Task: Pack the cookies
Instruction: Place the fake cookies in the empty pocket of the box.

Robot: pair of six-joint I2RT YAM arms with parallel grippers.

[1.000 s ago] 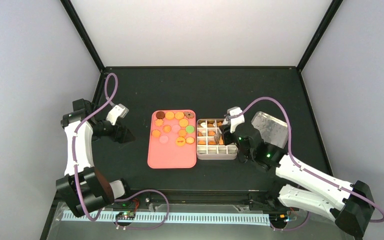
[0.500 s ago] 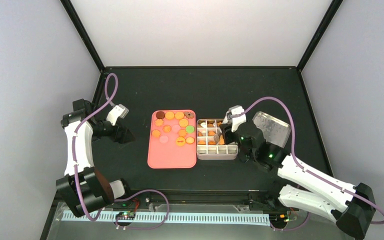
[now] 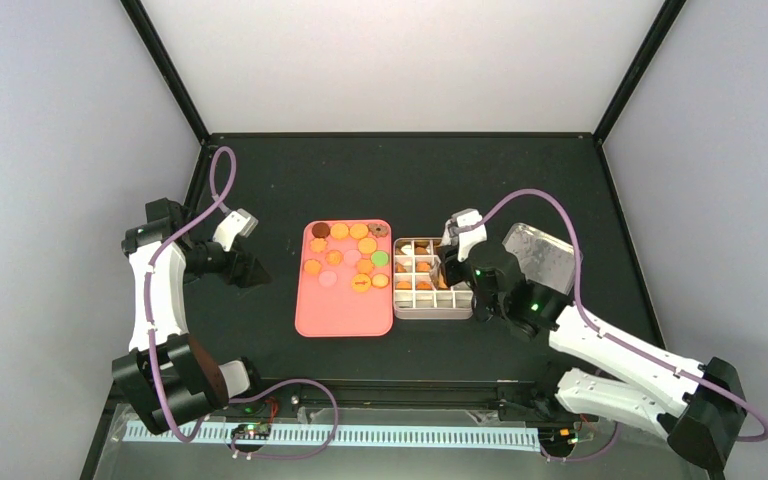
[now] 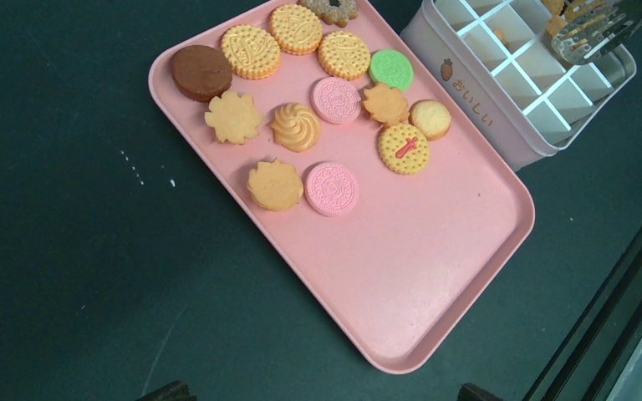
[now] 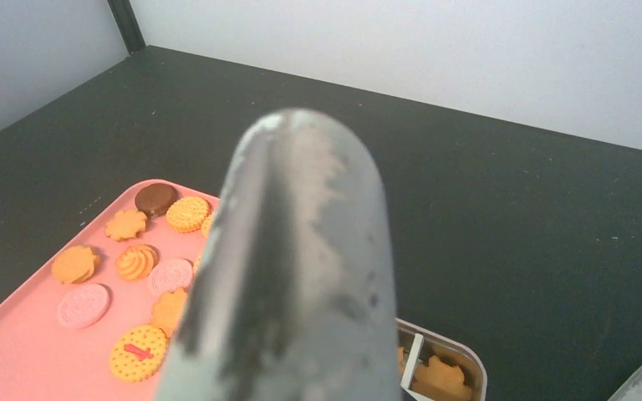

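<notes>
Cookies (image 3: 340, 231) — just left of right hand (image 3: 451, 263)

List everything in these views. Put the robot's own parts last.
Table: one, black, under everything.
Tray: one, pink, middle of the table.
Tray cookies: fourteen (nine orange, two pink, one green, one dark brown, one brownish flower), on the tray's far half.
Divided box: one, pale, right beside the tray on its right.
Boxed cookies: mostly orange, in the far compartments; count cannot be told.
Clear lid: one, transparent, on the table right of the box.
Metal tongs: one pair, grey, held over the box.
Left gripper: open, holding nothing, left of the tray.
Right gripper: shut on the metal tongs, above the box's right side.
</notes>
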